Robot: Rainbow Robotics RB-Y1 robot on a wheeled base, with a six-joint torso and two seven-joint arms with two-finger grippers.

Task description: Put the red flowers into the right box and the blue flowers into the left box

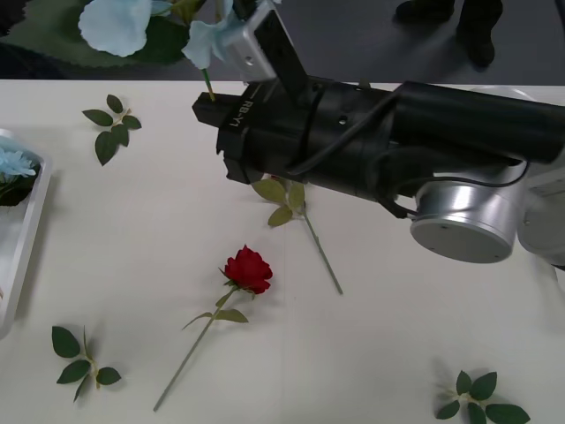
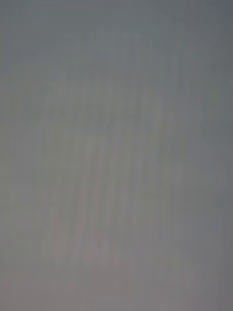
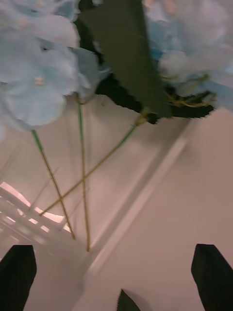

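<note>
While my left hand (image 3: 115, 250) hangs wide open with nothing in it, the left box (image 3: 145, 194) lies right beneath it. Blue flowers (image 3: 39, 82) rest inside, their thin stems crossing on the white floor of the box. My right hand (image 1: 216, 115) is stretched out high over the tabletop (image 1: 380, 353). A blue flower (image 1: 207, 40) stands up from its end on a green stem; whether the hand really has hold of it I cannot tell.

My worry is that stem. It is thin and the bloom is top-heavy, so a loose hold could let it swing or slip and fall short of the box. The right forearm rides high, and a leaf sprig (image 1: 284, 199) lies partly beneath it, so only a low sweep could drag that along. With my left hand moving over the same box, the two arms could meet.

Counting: one red rose (image 1: 248, 268) lies on the tabletop, near the right hand. I make out three blue stems under the left hand, and two blue blooms up by the right hand. Four leaf sprigs lie loose.
</note>
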